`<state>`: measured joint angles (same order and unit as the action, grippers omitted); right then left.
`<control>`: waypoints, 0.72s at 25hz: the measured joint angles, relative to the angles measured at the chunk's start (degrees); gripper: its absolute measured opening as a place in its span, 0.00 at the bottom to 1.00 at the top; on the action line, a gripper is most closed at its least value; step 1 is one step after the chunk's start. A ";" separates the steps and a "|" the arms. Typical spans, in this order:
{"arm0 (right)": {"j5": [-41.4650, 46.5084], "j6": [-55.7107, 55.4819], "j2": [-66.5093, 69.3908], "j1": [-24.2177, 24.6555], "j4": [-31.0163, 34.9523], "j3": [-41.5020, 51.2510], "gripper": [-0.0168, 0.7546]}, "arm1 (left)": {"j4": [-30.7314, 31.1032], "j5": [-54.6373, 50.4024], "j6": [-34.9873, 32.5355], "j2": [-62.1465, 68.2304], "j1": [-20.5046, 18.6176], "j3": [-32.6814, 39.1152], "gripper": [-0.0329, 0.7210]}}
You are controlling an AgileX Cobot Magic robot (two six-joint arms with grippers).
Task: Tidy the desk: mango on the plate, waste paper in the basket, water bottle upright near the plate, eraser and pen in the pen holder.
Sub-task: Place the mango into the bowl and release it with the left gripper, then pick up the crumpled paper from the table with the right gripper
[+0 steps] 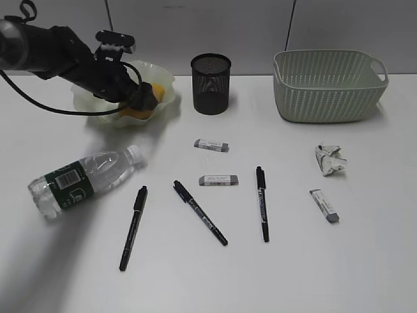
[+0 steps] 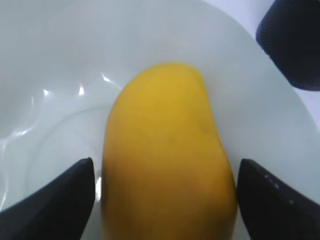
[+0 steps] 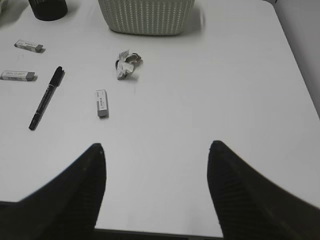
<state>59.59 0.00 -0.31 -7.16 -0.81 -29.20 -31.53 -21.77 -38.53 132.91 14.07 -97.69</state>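
The yellow mango (image 1: 149,104) (image 2: 165,150) lies in the pale green plate (image 1: 161,75) (image 2: 60,75) at the back left. My left gripper (image 1: 139,98) (image 2: 165,165) is open, with a finger on each side of the mango and a thin gap at each. The water bottle (image 1: 85,179) lies on its side at the left. The waste paper (image 1: 330,160) (image 3: 126,63) sits on the table in front of the basket (image 1: 329,88) (image 3: 145,17). The black pen holder (image 1: 210,83) (image 2: 295,40) stands right of the plate. My right gripper (image 3: 156,150) is open and empty.
Three grey erasers (image 1: 211,145) (image 1: 218,180) (image 1: 324,205) and three black pens (image 1: 133,227) (image 1: 200,212) (image 1: 262,203) lie loose mid-table. The right wrist view shows three erasers (image 3: 101,103), one pen (image 3: 46,97) and the table's near edge under the fingers.
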 joint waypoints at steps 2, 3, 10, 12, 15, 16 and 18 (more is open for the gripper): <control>0.00 0.00 0.00 0.00 0.00 0.00 0.68 | 0.14 -1.58 0.49 -0.74 -0.05 0.00 0.94; 0.00 0.00 0.00 0.00 0.00 0.00 0.68 | 0.28 -2.24 1.04 -1.55 -0.18 0.00 0.94; 0.00 0.00 0.00 0.00 0.00 0.00 0.68 | 0.61 -4.14 2.37 -12.31 -1.30 0.00 0.90; 0.00 0.00 0.00 0.00 0.00 0.00 0.68 | 1.28 -5.39 3.20 -15.48 -1.35 0.00 0.88; 0.00 0.00 0.00 0.00 0.00 0.00 0.68 | 4.23 -6.94 6.46 -19.79 -1.36 1.88 0.84; 0.00 0.00 0.00 0.00 0.00 0.00 0.68 | 5.62 -6.94 8.04 -21.58 -1.36 3.73 0.84; 0.00 0.00 0.00 0.00 0.00 0.00 0.68 | 8.78 -6.74 11.53 -25.41 -1.36 9.12 0.83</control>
<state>59.59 0.00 -0.31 -7.16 -0.81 -29.20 -22.75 -28.50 -26.99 107.50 12.70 -88.56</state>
